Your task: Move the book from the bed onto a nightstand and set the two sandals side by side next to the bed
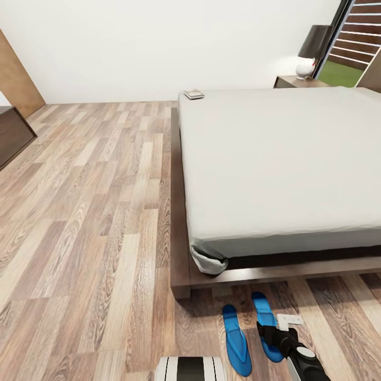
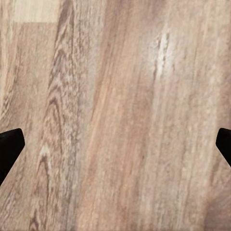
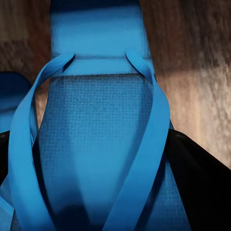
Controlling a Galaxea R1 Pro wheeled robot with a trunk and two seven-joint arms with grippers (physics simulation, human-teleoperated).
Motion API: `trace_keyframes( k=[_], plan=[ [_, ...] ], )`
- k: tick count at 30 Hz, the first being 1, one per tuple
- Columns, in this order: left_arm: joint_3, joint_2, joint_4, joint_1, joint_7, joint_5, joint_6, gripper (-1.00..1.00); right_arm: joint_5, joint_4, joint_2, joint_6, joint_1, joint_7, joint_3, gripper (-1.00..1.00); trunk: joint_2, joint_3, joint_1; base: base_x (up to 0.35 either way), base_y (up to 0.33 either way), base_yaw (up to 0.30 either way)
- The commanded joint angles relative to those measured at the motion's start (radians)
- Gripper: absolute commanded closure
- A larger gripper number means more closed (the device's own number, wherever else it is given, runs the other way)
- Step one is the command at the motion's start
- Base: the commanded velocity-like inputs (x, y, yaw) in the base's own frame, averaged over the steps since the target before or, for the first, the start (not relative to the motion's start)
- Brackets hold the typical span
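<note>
Sandals (image 1: 251, 336) lie side by side at the bed's (image 1: 182, 233) foot, right end effector (image 1: 271, 334) pinching one.

A lamp with a dark shade (image 1: 315, 41) and a round white base (image 1: 305, 67) stands by the far wall. Beside it a tall window (image 1: 355, 39) shows brown slats and green grass. A tan wooden panel (image 1: 17, 74) leans at the left wall, with a dark wooden cabinet (image 1: 11, 135) just below it.
</note>
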Motion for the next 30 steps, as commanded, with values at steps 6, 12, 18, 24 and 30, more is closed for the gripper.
trace_keyframes(
  k=[6,12,18,24,30],
  plan=[
    [-0.008,0.0,0.001,-0.001,-0.004,0.009,-0.003,-1.0,0.0,-0.002,0.0,0.006,0.0,0.005,-0.002,1.0,0.0,-0.001,0.0,0.0,0.0,0.0],
    [-0.008,0.0,0.001,-0.001,-0.004,0.009,-0.003,-1.0,0.0,-0.002,0.0,0.006,0.0,0.005,-0.002,1.0,0.0,-0.001,0.0,0.0,0.0,0.0],
    [-0.01,-0.011,0.0,0.008,0.001,0.014,0.009,-1.0,-0.003,0.006,-0.005,0.011,0.011,0.003,-0.014,1.0,0.0,-0.001,0.0,0.0,0.0,0.0],
    [-0.011,-0.044,-0.001,0.015,-0.019,0.016,0.042,-1.0,-0.005,0.041,-0.013,0.024,0.03,0.003,-0.032,1.0,0.0,-0.001,0.0,0.0,0.0,0.0],
    [-0.01,-0.144,0.001,0.017,-0.092,0.02,0.063,-1.0,-0.006,0.071,-0.017,0.026,0.034,0.002,-0.036,1.0,0.0,-0.001,0.0,0.0,0.0,0.0]
  ],
)
